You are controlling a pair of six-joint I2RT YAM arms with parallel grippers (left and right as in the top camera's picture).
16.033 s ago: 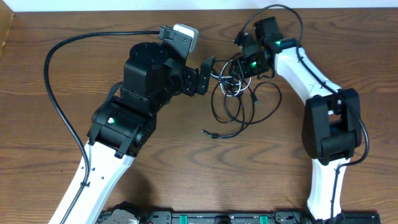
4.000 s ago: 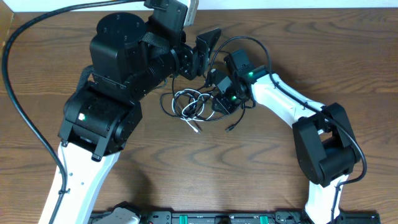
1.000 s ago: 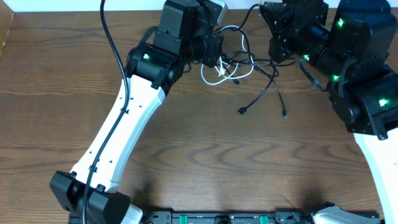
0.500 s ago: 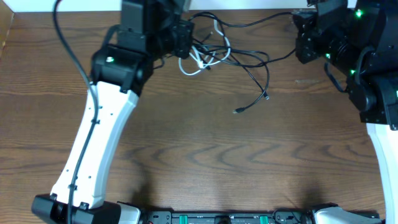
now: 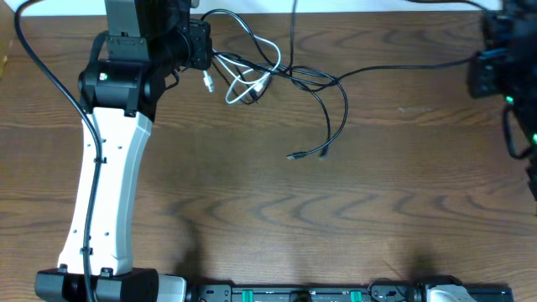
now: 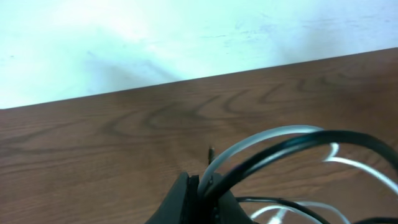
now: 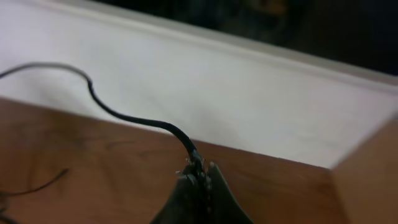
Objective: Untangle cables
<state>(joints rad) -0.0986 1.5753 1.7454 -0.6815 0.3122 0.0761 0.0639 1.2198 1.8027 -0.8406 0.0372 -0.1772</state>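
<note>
The cables form a loose knot [image 5: 252,77] at the back of the wooden table [image 5: 252,218]. My left gripper [image 5: 204,46] is at the knot's left end. In the left wrist view this gripper [image 6: 204,186] is shut on a white cable [image 6: 261,138] and a black cable [image 6: 311,142] together. One black cable [image 5: 403,65] runs taut from the knot to my right gripper [image 5: 480,65] at the far right edge. In the right wrist view that gripper [image 7: 200,171] is shut on this black cable [image 7: 124,116]. Another black strand droops forward and ends in a plug [image 5: 294,156] above the table.
The left arm's thick black wire [image 5: 46,71] loops over the table's left side. A white wall [image 6: 186,37] stands just behind the table's back edge. A black rail [image 5: 294,294] runs along the front edge. The right arm's body is mostly out of frame.
The grippers have drawn apart, the left one going left and the right one going right. The black cable between them now lies stretched out, and the knot has shifted left.
</note>
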